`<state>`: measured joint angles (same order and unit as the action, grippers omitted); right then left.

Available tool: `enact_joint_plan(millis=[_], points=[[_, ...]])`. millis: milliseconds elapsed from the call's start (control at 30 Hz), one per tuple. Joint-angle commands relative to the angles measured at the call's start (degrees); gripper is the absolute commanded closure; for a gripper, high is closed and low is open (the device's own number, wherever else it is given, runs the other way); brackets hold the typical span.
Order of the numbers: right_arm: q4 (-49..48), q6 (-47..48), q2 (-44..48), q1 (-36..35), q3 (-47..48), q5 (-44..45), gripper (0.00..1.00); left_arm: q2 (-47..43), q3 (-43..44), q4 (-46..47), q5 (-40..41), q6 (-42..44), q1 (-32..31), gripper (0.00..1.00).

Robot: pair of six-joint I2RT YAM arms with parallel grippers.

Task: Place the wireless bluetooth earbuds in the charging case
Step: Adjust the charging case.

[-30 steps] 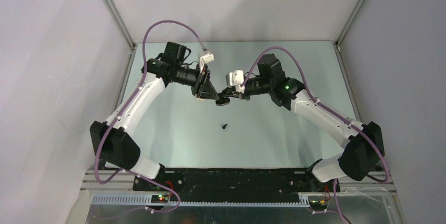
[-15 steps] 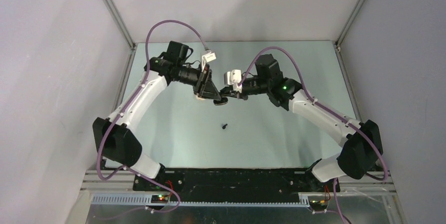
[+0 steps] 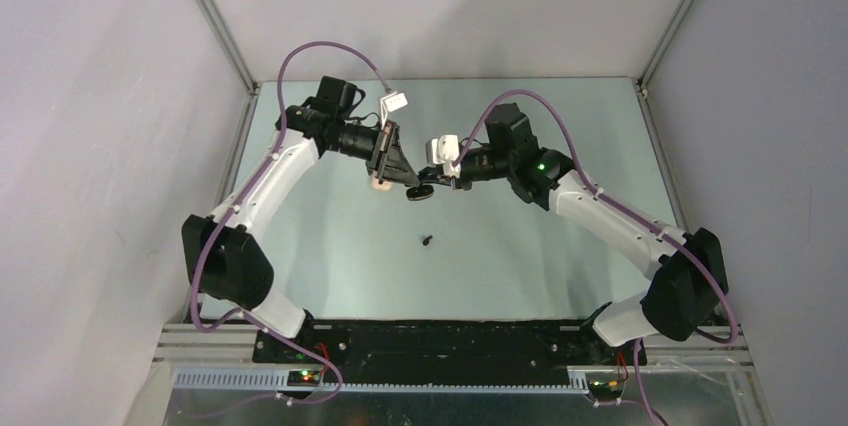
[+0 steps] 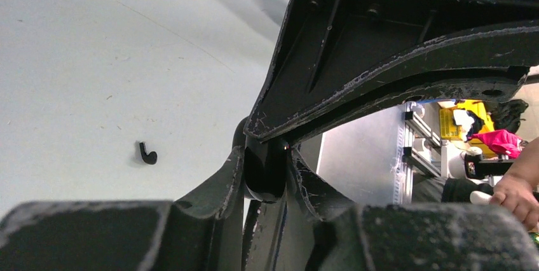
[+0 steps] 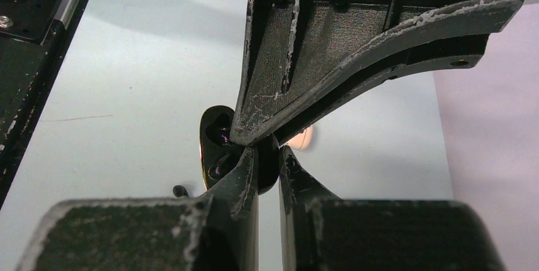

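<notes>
Plainly, the job was only partly along. The charging case [image 5: 215, 147], a small glossy black shell, was held up off the table [image 3: 520, 246] between the two arms, its open side showing two dark hollows in the right wrist view. Whether either hollow already held a bud could not be told; the shine inside might have been bare plastic.

The right gripper [image 5: 267, 163] was clenched on the case, its fingers pinched nearly together over the case's edge, with the hollows just to one side of them. The left gripper [image 4: 264, 175] came at the case from the opposite side, its jaws close about a rounded black part of it. Whether they pressed on it or merely stood around it could not be told.

One black earbud [image 3: 427, 241], a tiny hooked shape, lay loose on the table, on the arm-base side of the case and well apart from it, touched by neither gripper. A small cream thing [image 5: 305, 137] sat on the table beyond the case, just past the left gripper's side; it was too hidden to name.

So, as a judgement, at least that black earbud remained to be fetched and seated. Both arms were busy at the case, so one would have had to let go to reach it.
</notes>
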<state>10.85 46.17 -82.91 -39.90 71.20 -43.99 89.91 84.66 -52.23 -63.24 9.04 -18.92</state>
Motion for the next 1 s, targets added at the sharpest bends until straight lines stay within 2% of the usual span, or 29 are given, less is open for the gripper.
enact_joint_plan(millis=[0,100,133,200,367,500,600,733,867,967], points=[[-0.72,0.86,1.02,-0.19,2.59,0.63,1.00,0.15,0.94,-0.07,-3.84,-2.08,0.10,0.78],[-1.10,0.77,1.12,-0.24,2.16,0.85,1.00,0.18,0.87,-0.15,-4.32,-1.54,0.11,0.95],[-1.23,0.72,1.15,-0.26,2.04,0.97,1.00,0.18,0.79,-0.15,-4.33,-1.42,0.11,0.97],[-1.06,0.47,1.27,-0.33,1.97,1.05,0.93,0.08,0.86,-0.14,-4.07,-1.16,0.11,1.00],[1.35,-1.84,4.24,0.68,3.24,-1.62,0.58,-0.27,0.65,-0.16,-3.17,-1.01,0.99,1.00],[5.34,-8.11,7.73,5.04,7.18,-7.03,0.43,-0.90,-0.56,-0.12,-1.43,-0.52,2.28,1.00],[7.54,-11.02,9.54,7.65,7.84,-9.13,0.41,-1.02,-1.72,-0.15,-0.54,-0.16,3.17,1.00],[15.17,-5.89,7.78,10.20,5.66,-9.78,0.45,-1.57,-3.10,-0.24,0.14,-0.48,4.85,1.00],[22.51,3.72,2.30,11.75,4.03,-10.83,0.59,-3.19,-5.40,-0.32,0.52,-1.55,7.26,1.00],[26.55,13.91,-2.91,10.75,3.96,-8.72,0.62,-4.86,-8.37,-0.41,0.15,-2.82,10.40,1.00]])
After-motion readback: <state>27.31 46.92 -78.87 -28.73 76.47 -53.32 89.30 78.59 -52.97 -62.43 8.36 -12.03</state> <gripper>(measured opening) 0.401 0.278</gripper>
